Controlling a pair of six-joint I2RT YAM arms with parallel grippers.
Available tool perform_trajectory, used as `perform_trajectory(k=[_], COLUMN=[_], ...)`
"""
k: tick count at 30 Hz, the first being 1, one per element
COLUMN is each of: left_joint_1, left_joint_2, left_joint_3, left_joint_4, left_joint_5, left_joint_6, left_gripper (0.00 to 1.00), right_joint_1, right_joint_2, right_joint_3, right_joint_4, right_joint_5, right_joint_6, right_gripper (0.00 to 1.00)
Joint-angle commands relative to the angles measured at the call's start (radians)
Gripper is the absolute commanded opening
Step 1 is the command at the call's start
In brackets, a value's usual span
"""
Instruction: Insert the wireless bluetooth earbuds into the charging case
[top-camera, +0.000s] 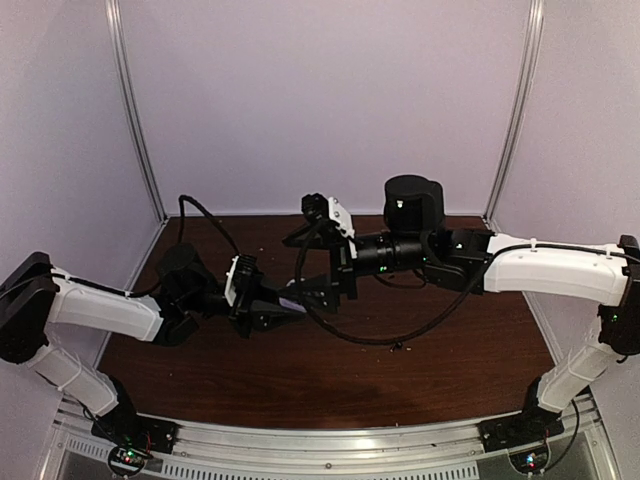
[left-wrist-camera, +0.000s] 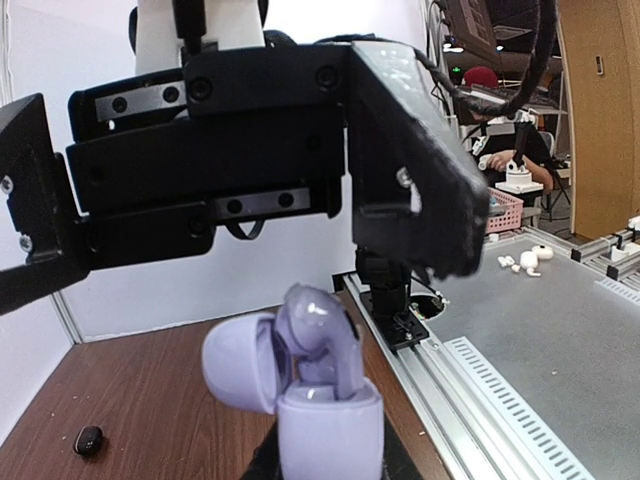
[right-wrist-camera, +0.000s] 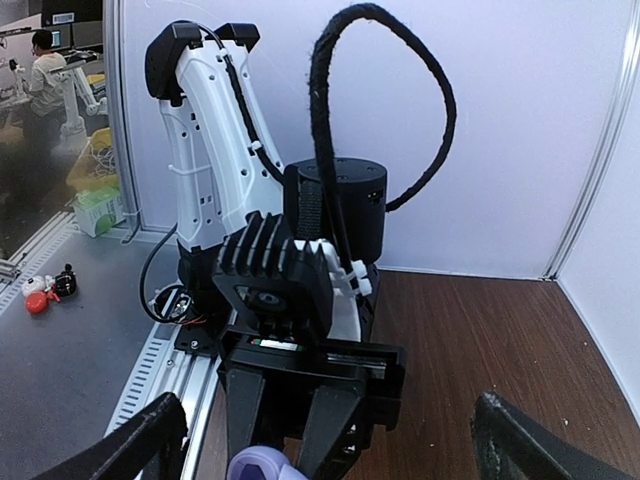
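Mid-table, where the two arms meet: the charging case (left-wrist-camera: 325, 420) is pale lilac, glossy and rounded, with its lid flipped open to one side. Left gripper (right-wrist-camera: 285, 425) is clamped on the case's base. Right gripper (left-wrist-camera: 225, 215) sits just above the case, jaws spread wide with nothing between them, not touching it.

Count: 1 case, 1 black earbud (left-wrist-camera: 88, 440), 2 grippers. The earbud lies on the brown table (top-camera: 300, 385), off to the lid side of the case and well apart from it. A glossy lilac lump stands up out of the case base; can't tell if it's a bud or part of the case.

Views: the left wrist and top views show the earbud, only the left wrist the open lid. The right wrist catches just the case's top edge between the left fingers. In the top view the case is partly hidden among the grippers.
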Motion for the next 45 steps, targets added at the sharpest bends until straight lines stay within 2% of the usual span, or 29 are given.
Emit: perform_trajectory(k=[1, 3, 10, 15, 17, 19, 25, 45], left_joint_1=[0.021, 0.033, 0.036, 0.037, 0.036, 0.036, 0.036, 0.036], left_joint_2=[0.014, 0.001, -0.092, -0.126, -0.130, -0.130, -0.122, -0.114], left_joint_3=[-0.014, -0.038, -0.081, -0.104, -0.114, -0.113, -0.109, -0.089], left_joint_4=[0.164, 0.189, 0.075, 0.045, 0.060, 0.056, 0.048, 0.016], left_joint_5=[-0.023, -0.078, -0.338, -0.513, -0.538, -0.566, -0.556, -0.527], left_joint_6=[-0.068, -0.077, 0.030, 0.066, 0.068, 0.068, 0.071, 0.088], left_gripper=[0.00, 0.00, 0.00, 0.00, 0.00, 0.00, 0.00, 0.00], right_joint_1=[0.004, -0.001, -0.023, -0.039, -0.039, -0.038, -0.033, -0.019], right_joint_2=[-0.037, -0.065, -0.142, -0.140, -0.110, -0.078, -0.028, 0.059], right_joint_3=[0.018, 0.004, -0.020, 0.018, 0.052, 0.074, 0.124, 0.185], right_joint_4=[0.031, 0.043, -0.046, -0.137, -0.196, -0.227, -0.231, -0.251], right_joint_5=[0.009, 0.066, 0.404, 0.489, 0.461, 0.401, 0.323, 0.193], right_joint_6=[0.031, 0.053, 0.183, 0.309, 0.318, 0.324, 0.338, 0.340], right_gripper=[1.00, 1.00, 0.91, 0.76, 0.73, 0.64, 0.49, 0.45])
